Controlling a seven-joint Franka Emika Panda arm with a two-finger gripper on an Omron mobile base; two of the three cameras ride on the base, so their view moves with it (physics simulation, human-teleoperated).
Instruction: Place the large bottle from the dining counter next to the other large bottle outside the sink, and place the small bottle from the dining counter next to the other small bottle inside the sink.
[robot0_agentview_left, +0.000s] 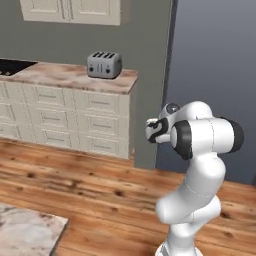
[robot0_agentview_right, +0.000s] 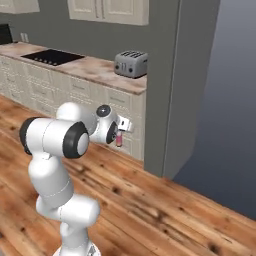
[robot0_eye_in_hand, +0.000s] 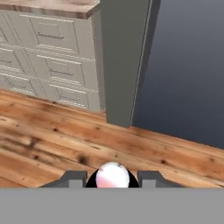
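Step in hand: carrying a bottle (robot0_agentview_right: 119, 138) away from the dining counter (robot0_agentview_left: 27, 231), whose marbled corner shows at the lower left of the left base view; the sink is not in these views
Pincer: the gripper (robot0_eye_in_hand: 112, 177) is closed on a small pinkish bottle with a pale rounded top, seen between the two dark finger tips in the hand view
Bottle: held in the air at the arm's folded wrist, above the wooden floor (robot0_agentview_left: 100, 190), well apart from any counter; judging by its size it is likely the small one
Surroundings: pale cabinet counter (robot0_agentview_right: 75, 67) with a toaster (robot0_agentview_left: 104, 64) ahead, a grey wall column (robot0_eye_in_hand: 122, 61) beside it
Next move: the base probably has to drive on until the sink comes into view, grip kept closed and the bottle kept clear of the column and cabinets
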